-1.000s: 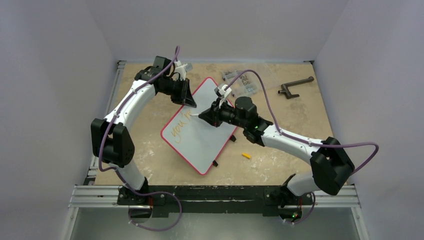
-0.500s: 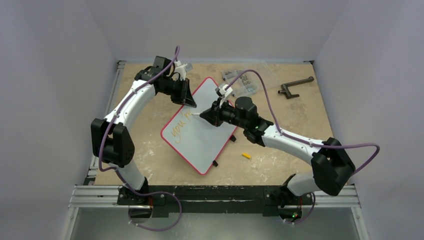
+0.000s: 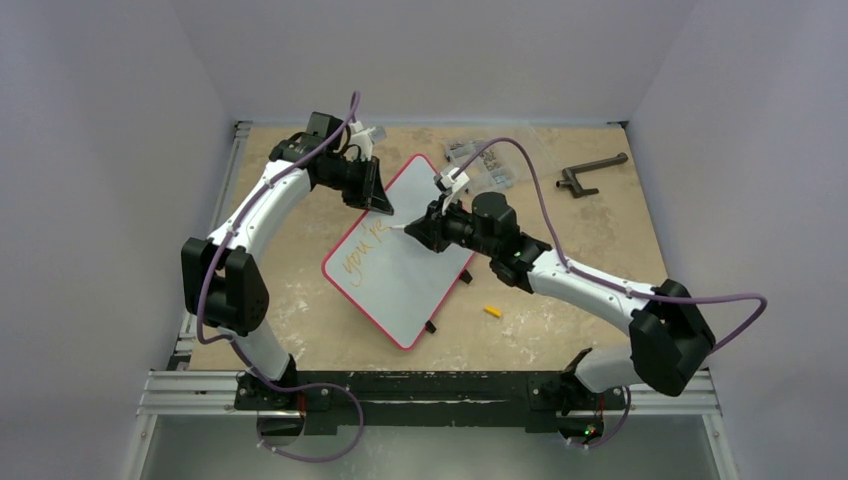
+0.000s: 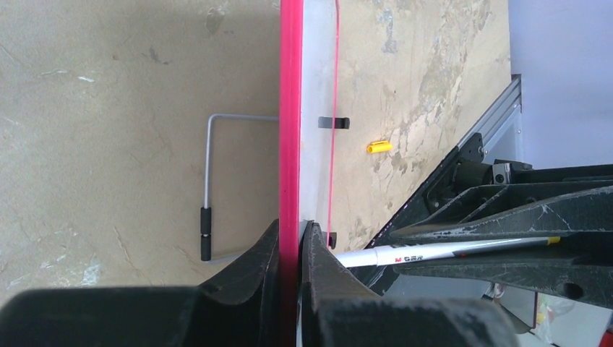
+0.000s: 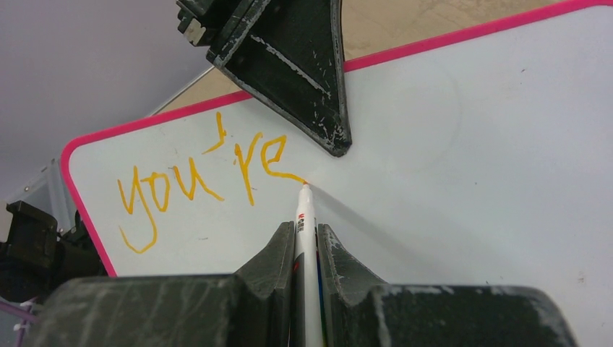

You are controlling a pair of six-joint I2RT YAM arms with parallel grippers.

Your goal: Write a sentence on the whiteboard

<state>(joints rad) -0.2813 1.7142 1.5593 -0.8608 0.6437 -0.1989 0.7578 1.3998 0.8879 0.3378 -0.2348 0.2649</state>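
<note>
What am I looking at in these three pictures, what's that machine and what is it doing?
These are two robot arms bolted to a table's near edge. One picture looks down from above; the other two come from small cameras on each wrist. The jaws of the left arm are clamped on the red rim of the whiteboard, steadying it. The jaws of the right arm are shut on a marker, its tip touching the board beside the orange word "you're". On the table lie a small yellow piece, a dark metal handle and a clear parts box.
</note>
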